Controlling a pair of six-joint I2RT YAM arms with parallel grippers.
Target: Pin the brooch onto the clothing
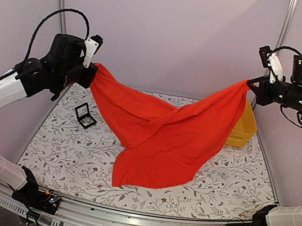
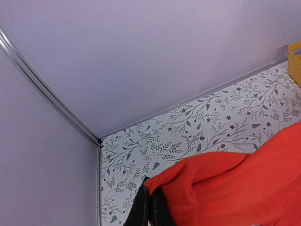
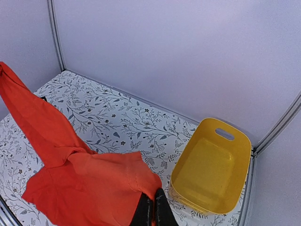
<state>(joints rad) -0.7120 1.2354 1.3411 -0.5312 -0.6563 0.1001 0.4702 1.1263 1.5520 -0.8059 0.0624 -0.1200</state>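
Observation:
The clothing [image 1: 159, 131], a bright red-orange T-shirt, hangs stretched between my two raised grippers, its lower edge draped on the table. My left gripper [image 1: 90, 74] is shut on one corner at the upper left; in the left wrist view its black fingers [image 2: 149, 207] pinch a fold of the clothing [image 2: 225, 188]. My right gripper [image 1: 252, 84] is shut on the opposite corner at the upper right; its wrist view shows the fingers [image 3: 154, 212] closed on the clothing [image 3: 89, 188]. The brooch is too small to make out; a small black display box [image 1: 85, 115] stands open on the table at left.
A yellow plastic basket [image 1: 245, 127] sits at the back right, partly behind the hanging shirt, and shows empty in the right wrist view [image 3: 211, 165]. The floral tablecloth [image 1: 65, 151] covers the table. Pale walls close in the back and both sides.

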